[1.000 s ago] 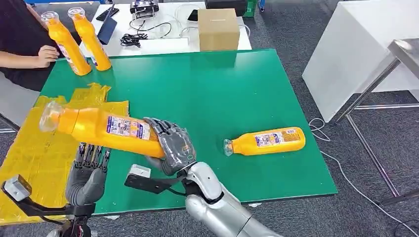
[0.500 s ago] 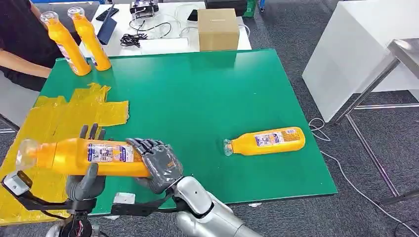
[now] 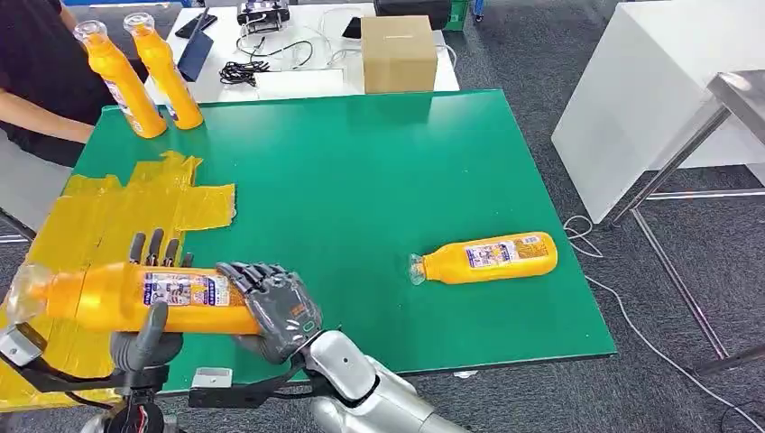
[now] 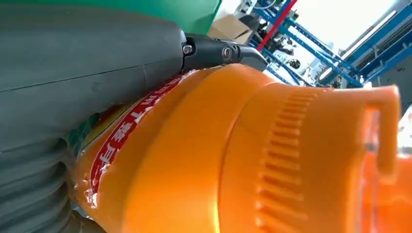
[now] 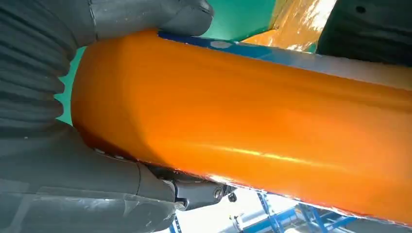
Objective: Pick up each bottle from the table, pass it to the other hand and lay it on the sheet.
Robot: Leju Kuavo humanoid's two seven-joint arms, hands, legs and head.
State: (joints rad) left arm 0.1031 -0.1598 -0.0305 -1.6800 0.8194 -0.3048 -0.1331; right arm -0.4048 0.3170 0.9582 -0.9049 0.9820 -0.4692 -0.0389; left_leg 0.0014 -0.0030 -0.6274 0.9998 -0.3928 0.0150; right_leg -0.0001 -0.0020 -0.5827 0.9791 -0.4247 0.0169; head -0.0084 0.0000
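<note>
Holding the bottle (image 3: pixel 135 296) level at lower left, I had my right hand (image 3: pixel 275 311) wrapped round its base and my left hand (image 3: pixel 149 338) cupping its middle above the sheet (image 3: pixel 81 225).

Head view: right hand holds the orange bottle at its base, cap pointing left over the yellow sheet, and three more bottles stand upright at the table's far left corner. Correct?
Not quite: two orange bottles stand at the far left corner, not three; a third lies on the green table. The head view shows this. The rest holds: the right hand holds the orange bottle at its base, cap left over the yellow sheet.
</note>
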